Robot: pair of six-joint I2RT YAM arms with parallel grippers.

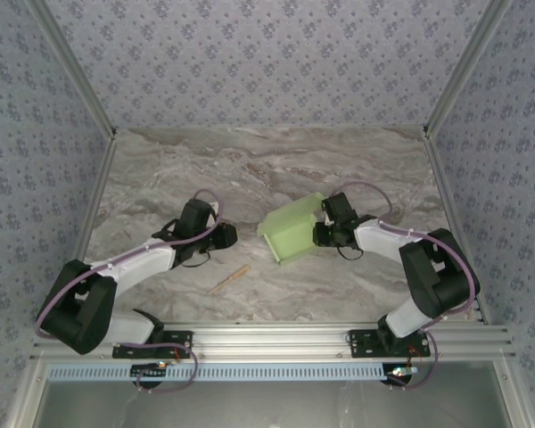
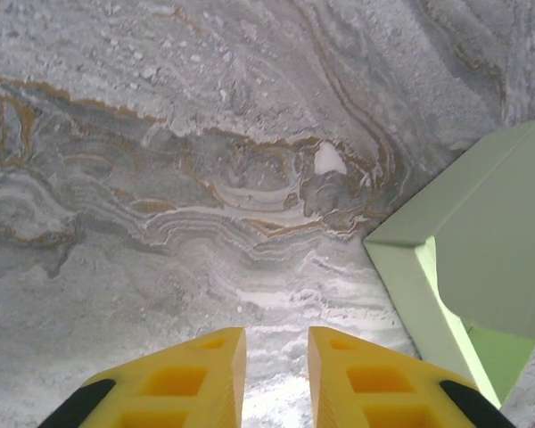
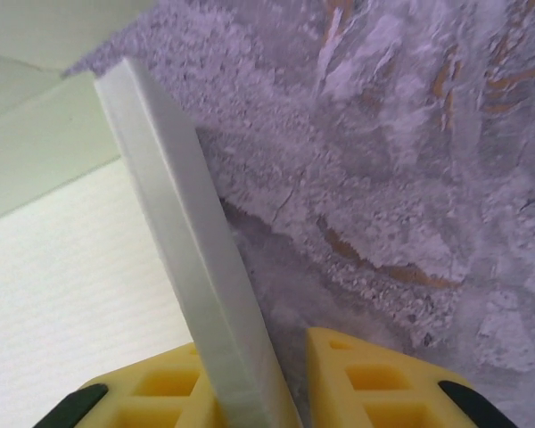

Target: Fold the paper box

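- The paper box (image 1: 292, 230) sits half-folded just right of the middle of the table (image 1: 160, 178). The right gripper (image 3: 259, 357) has one side wall between its open fingers, not pinched I think, though it's hard to tell this close.
- The left gripper (image 2: 276, 357) is open just a crack, empty, near the box's left corner.
- Risk: a one-sided pull creases the thin card or drags the whole box.
- The stick (image 1: 229, 279) lies toward the near edge, out of the way.

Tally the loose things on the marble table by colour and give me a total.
Pale green: 1, the pale green card paper box
Tan: 1, the thin tan stick
Total: 2
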